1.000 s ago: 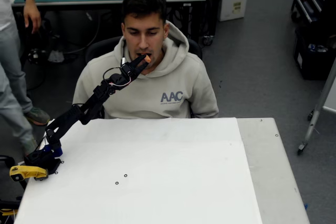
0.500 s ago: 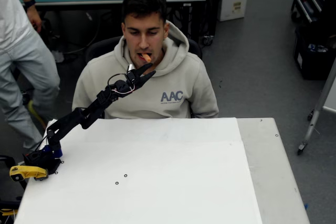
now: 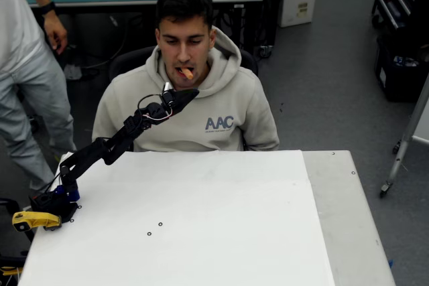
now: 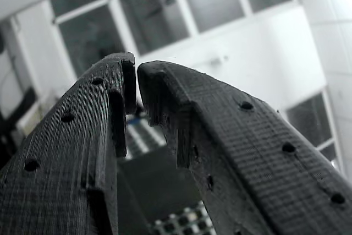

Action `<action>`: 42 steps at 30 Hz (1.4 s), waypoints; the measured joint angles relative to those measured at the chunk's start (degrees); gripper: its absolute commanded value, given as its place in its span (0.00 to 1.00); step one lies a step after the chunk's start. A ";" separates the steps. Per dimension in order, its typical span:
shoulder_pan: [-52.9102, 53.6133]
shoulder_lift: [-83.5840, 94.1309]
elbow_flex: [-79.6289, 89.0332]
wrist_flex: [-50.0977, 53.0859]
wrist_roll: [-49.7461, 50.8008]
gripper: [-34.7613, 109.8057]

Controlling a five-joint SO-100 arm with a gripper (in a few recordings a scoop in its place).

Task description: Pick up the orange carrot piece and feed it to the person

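Up at top centre, the orange carrot piece (image 3: 186, 72) sits between the person (image 3: 185, 38)'s lips; the claw (image 3: 184, 94), nearly closed and empty, hangs just below; feeding looks done, retreat next.

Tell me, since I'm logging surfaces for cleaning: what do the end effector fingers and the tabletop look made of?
The end effector fingers look like black 3D-printed plastic, matte: fine layer lines and small round holes cover them in the wrist view. The tabletop looks like a smooth white board or laminate with a slight sheen, edged on the right by a grey strip; its core cannot be told.
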 measured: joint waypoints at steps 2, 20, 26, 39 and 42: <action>0.00 0.00 0.00 0.00 0.00 0.22; -0.88 0.00 0.00 0.00 3.08 0.22; 0.09 0.00 10.37 0.00 14.06 0.22; 0.70 22.06 44.03 7.73 29.97 0.22; 0.70 27.51 52.73 8.96 34.63 0.22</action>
